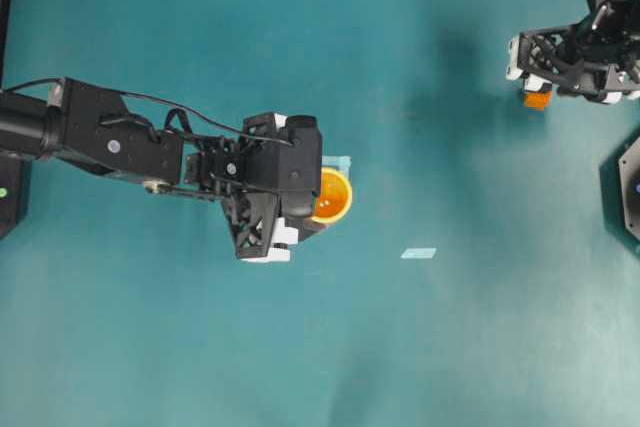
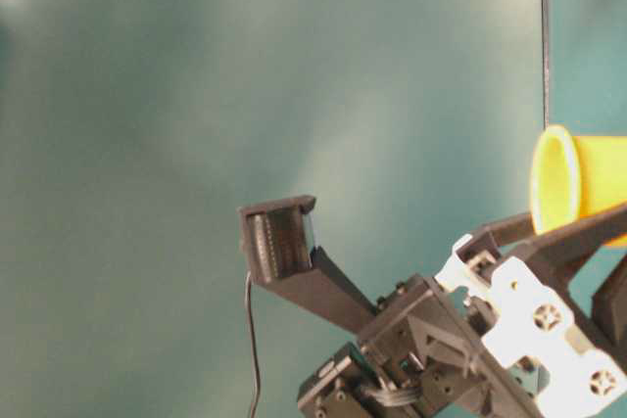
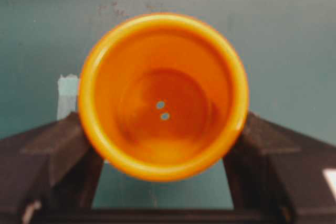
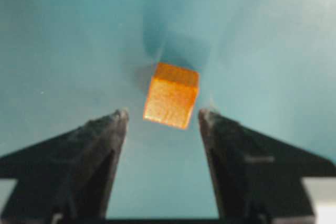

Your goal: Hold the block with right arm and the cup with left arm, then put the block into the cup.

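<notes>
The cup [image 3: 164, 97], with a yellow rim and an orange inside with two small dots at the bottom, sits between the dark fingers [image 3: 58, 150] of my left gripper [image 3: 164, 129], which is shut on its sides. In the overhead view the cup [image 1: 331, 195] is at the tip of the left arm, near the table's middle. The small orange block [image 4: 171, 95] stands on the teal table just beyond the fingertips of my right gripper [image 4: 163, 114]. Its jaws are open, with a gap on each side of the block. Overhead, the block [image 1: 538, 98] is at the far right.
A pale blue tape mark [image 1: 419, 253] lies right of the cup, and another [image 1: 340, 162] peeks out beside it. Black arm bases stand at the right edge [image 1: 625, 187] and the left edge [image 1: 10, 197]. The table is teal [image 1: 450, 347].
</notes>
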Available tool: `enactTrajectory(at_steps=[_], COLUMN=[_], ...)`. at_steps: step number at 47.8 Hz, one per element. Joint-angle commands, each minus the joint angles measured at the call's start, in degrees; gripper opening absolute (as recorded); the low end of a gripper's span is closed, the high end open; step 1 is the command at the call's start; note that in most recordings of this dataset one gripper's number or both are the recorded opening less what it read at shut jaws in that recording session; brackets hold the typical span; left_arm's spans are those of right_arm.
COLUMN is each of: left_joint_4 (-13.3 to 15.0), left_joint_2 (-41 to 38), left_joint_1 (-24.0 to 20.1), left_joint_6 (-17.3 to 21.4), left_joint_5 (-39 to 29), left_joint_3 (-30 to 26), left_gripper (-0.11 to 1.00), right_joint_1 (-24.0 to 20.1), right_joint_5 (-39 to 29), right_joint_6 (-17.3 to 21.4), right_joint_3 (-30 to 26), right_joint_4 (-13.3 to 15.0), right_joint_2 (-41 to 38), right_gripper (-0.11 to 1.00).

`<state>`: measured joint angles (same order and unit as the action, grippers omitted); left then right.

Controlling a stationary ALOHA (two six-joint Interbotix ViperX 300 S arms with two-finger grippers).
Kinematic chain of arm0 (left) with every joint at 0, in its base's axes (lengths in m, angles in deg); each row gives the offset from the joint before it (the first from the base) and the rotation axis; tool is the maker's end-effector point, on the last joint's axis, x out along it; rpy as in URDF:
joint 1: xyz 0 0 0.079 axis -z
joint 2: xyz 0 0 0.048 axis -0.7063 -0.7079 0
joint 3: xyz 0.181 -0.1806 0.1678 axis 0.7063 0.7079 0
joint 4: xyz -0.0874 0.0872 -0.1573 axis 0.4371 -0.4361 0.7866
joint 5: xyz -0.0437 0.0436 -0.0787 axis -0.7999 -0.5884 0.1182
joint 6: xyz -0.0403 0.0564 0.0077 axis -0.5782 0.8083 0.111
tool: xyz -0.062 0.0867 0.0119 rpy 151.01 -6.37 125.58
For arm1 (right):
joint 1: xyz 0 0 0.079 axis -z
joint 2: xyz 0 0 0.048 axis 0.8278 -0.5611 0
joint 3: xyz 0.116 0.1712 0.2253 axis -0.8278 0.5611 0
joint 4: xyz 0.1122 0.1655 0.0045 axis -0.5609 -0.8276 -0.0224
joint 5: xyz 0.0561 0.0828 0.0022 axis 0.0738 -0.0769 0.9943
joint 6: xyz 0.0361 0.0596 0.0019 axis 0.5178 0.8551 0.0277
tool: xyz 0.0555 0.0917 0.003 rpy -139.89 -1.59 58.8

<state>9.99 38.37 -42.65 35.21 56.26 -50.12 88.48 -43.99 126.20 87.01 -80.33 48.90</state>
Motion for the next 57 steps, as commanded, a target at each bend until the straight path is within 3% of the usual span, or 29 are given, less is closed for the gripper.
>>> enactTrajectory(at_steps=[1,26,37,48,57], left_joint_4=[-0.09,-0.09,-0.09,-0.09,-0.09], left_joint_2=[0.7,0.88,0.97,0.97,0.97], left_joint_1=[-0.18,-0.26,-0.26,-0.26,-0.26], left_joint_6=[0.0,-0.09,-0.18,-0.18,-0.09], left_joint_5=[0.18,0.18,0.18,0.18,0.18], left_joint_3=[-1.41,-1.14,-0.97,-0.97,-0.97], left_gripper=[0.63,0.63,0.63,0.63,0.63], right_joint_1=[-0.26,-0.18,-0.97,-7.56,-13.45], right_joint_5=[0.35,5.01,8.79,21.27,26.81], right_joint_6=[0.79,2.29,0.97,-5.8,-13.01], right_joint_3=[0.0,0.7,-0.18,-0.62,-0.79], right_joint_4=[0.26,1.05,2.55,8.96,10.46], right_joint_2=[0.26,-4.31,-4.22,-0.44,1.76], right_gripper=[0.59,0.57,0.41,0.41,0.41])
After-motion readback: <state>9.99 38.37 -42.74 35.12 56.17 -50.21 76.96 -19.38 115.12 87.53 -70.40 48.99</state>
